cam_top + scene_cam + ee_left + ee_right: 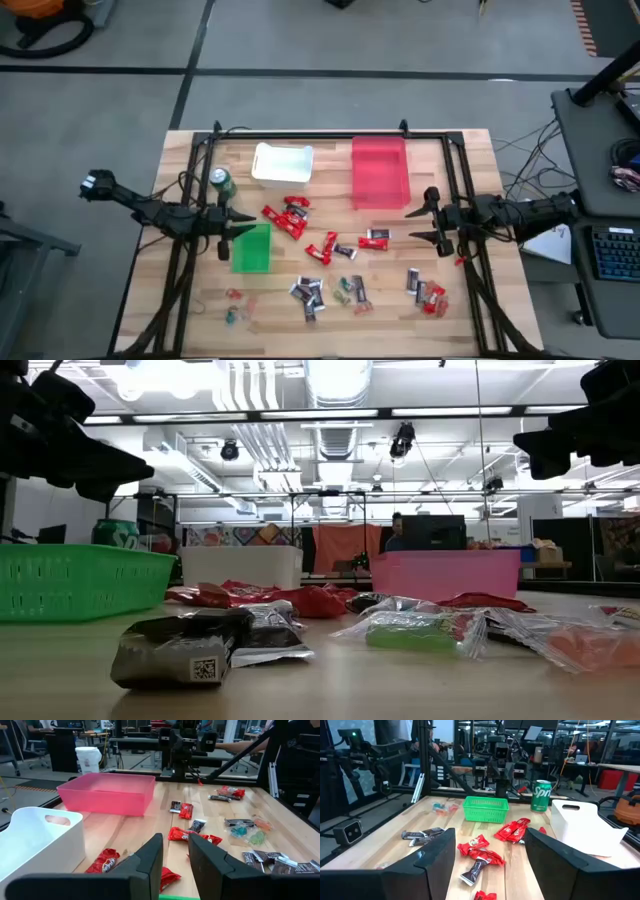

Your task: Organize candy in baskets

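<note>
Candy (300, 217) lies scattered across a wooden table (450, 170) as two robot arms hover above it, none of it yet visibly in a basket. The white basket (282, 163) and the red basket (379, 172) stand at the far side of the table; the green basket (251, 247) sits nearer the left edge, just beside a green can (220, 182). The left gripper (244, 229) hangs over the green basket, its fingers (150, 857) a narrow gap apart and holding nothing. The right gripper (420, 224) waits near the right edge with its fingers (437, 852) spread wide and empty, red bars (481, 851) lying ahead of it. Dark mini bars (308, 295) and small clear pieces (349, 292) cluster toward the front, with a few more sweets (427, 290) at front right. The sorting appears to be at its start, both arms poised before a pick. The next move likely calls for one gripper to descend on a single wrapped piece, close on it cleanly, then carry it to its matching basket.
</note>
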